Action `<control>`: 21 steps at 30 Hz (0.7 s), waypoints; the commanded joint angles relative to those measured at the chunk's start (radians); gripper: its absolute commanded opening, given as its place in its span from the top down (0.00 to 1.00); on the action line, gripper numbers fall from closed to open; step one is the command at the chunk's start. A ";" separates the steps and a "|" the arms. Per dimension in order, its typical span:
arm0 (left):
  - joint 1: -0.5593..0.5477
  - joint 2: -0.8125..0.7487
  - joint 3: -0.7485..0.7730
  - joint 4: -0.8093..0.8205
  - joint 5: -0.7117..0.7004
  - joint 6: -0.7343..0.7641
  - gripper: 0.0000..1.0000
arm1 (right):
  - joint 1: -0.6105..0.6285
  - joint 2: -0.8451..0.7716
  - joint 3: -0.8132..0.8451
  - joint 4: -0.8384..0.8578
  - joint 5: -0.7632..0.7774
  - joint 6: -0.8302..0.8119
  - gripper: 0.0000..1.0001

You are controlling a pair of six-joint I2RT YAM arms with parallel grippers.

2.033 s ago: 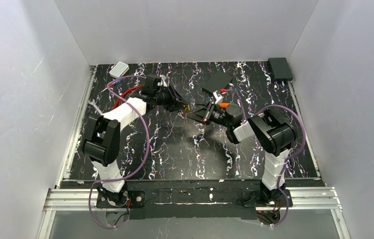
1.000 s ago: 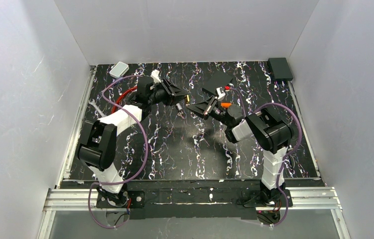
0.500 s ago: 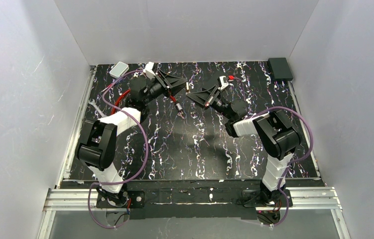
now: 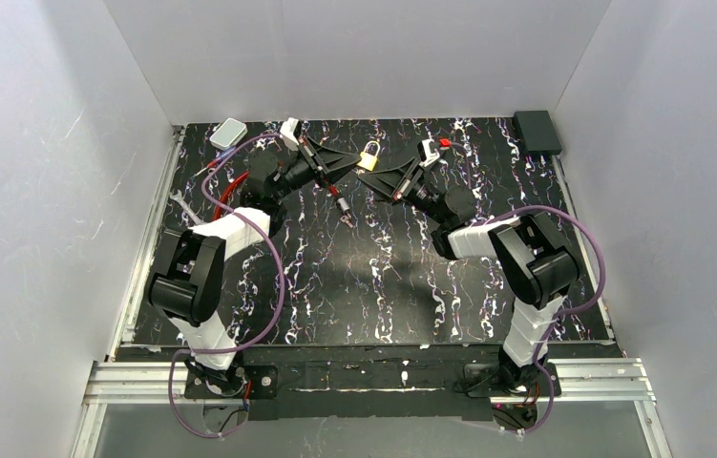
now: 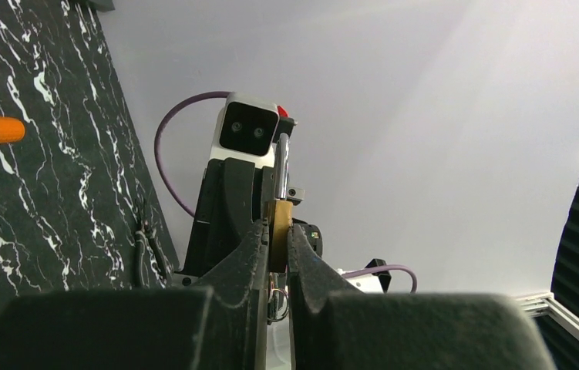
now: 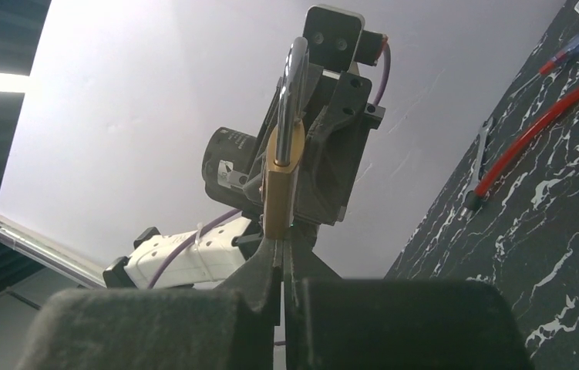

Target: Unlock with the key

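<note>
Above the table's far middle, the brass padlock (image 4: 369, 156) is held off the surface, its shackle toward the far edge. The left gripper (image 5: 276, 250) pinches its body and the right gripper (image 6: 280, 258) holds the key at its bottom edge. A red cable lock's metal end lies on the black, white-veined table (image 4: 354, 305) near-left of the padlock, slanting far-left to near-right. The red cable lock (image 4: 228, 187) runs under the left arm. The walls are white.

You are looking at a padlock (image 5: 279, 231) whose brass body is showing a dull yellow sheen, while its steel shackle (image 6: 292, 85) is gleaming smooth and bright. The left gripper (image 5: 277, 228) is showing matt black plastic fingers (image 5: 240, 266). The table (image 4: 373, 286) is shining glossy, black with white veins. The red cable (image 6: 548, 127) is looking smooth and plasticky.
</note>
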 commanded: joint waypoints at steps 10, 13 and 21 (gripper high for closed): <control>-0.011 -0.015 0.026 0.040 0.148 0.008 1.00 | -0.018 -0.144 0.016 -0.157 -0.091 -0.334 0.99; -0.011 -0.014 0.033 0.040 0.158 0.013 1.00 | -0.018 -0.193 0.041 -0.306 -0.105 -0.431 0.99; -0.015 -0.032 0.054 0.046 0.198 0.061 0.99 | -0.019 -0.318 0.121 -0.711 -0.110 -0.786 0.99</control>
